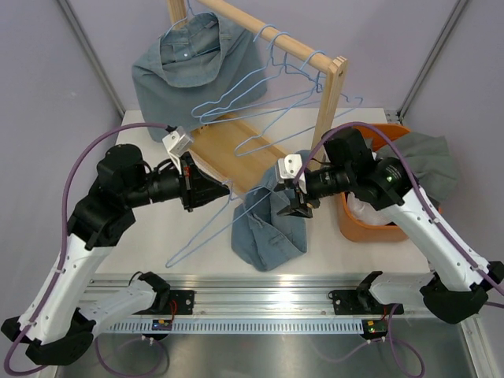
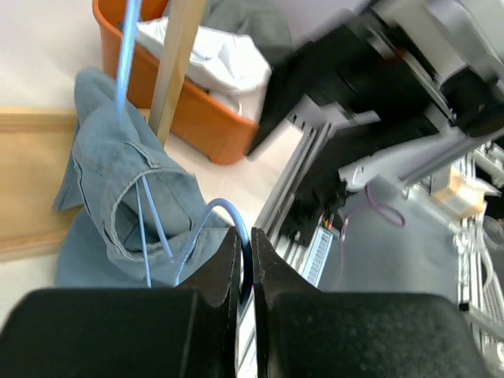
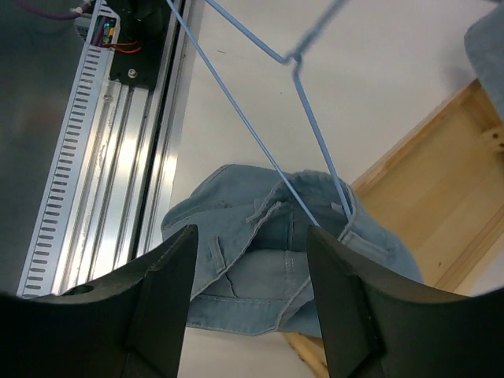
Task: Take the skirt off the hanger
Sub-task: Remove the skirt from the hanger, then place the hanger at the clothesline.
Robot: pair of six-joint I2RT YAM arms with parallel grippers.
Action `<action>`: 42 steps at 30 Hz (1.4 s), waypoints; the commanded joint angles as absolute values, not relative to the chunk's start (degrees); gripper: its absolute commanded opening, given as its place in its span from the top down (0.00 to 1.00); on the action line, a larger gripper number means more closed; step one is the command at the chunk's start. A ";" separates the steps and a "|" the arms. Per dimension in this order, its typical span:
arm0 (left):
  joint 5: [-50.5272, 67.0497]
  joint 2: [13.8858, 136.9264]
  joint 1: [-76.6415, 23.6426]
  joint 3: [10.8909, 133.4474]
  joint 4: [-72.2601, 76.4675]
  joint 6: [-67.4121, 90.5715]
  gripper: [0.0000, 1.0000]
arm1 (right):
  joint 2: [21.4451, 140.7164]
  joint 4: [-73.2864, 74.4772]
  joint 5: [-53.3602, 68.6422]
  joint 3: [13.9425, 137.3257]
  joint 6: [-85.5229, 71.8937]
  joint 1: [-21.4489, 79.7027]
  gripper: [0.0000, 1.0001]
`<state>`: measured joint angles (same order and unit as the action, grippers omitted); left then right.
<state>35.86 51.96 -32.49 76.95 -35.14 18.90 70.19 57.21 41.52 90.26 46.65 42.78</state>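
**Left gripper** [image 2: 245,236]: I see its fingers [image 2: 216,272] clenched together on the curved hook of the blue wire hanger [image 2: 224,205]. The wire is pinched between the two pads. From above, this arm reaches in from the left and holds the hook off the table [image 1: 331,246], with the hanger's frame slanting down from the grip.

**Right gripper** [image 1: 300,208]: its fingers [image 3: 167,303] are spread wide and grasp nothing. In the wrist view they frame the cloth below with clear space between them. I cannot tell from any view whether the tips touch the denim. From above, the gripper sits over the upper edge of the garment.

**Skirt** [image 1: 268,232]: light-blue denim, lying crumpled on the table between the two arms. Its upper part rests against the wooden base of the rack [image 1: 236,153]. The hanger's wires run into the open waistband, so the skirt is not yet off the hanger.

**Surroundings:** the orange basket [image 1: 354,224] stands just to the right of the skirt, behind the right wrist.
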 commanded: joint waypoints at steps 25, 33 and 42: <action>45.27 54.49 -32.17 95.17 -59.49 1.59 1.00 | 86.83 43.86 48.60 95.09 44.91 53.96 0.34; 44.03 53.79 -32.26 92.82 -55.65 1.40 1.00 | 86.75 46.93 49.92 96.07 43.86 54.14 0.69; 44.91 53.26 -32.17 86.49 -43.26 3.52 0.73 | 77.80 46.76 49.48 89.22 40.35 52.13 1.00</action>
<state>44.71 53.58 -32.51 88.12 -51.33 2.92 83.18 47.92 48.01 90.28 41.95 53.23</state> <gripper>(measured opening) 0.202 0.032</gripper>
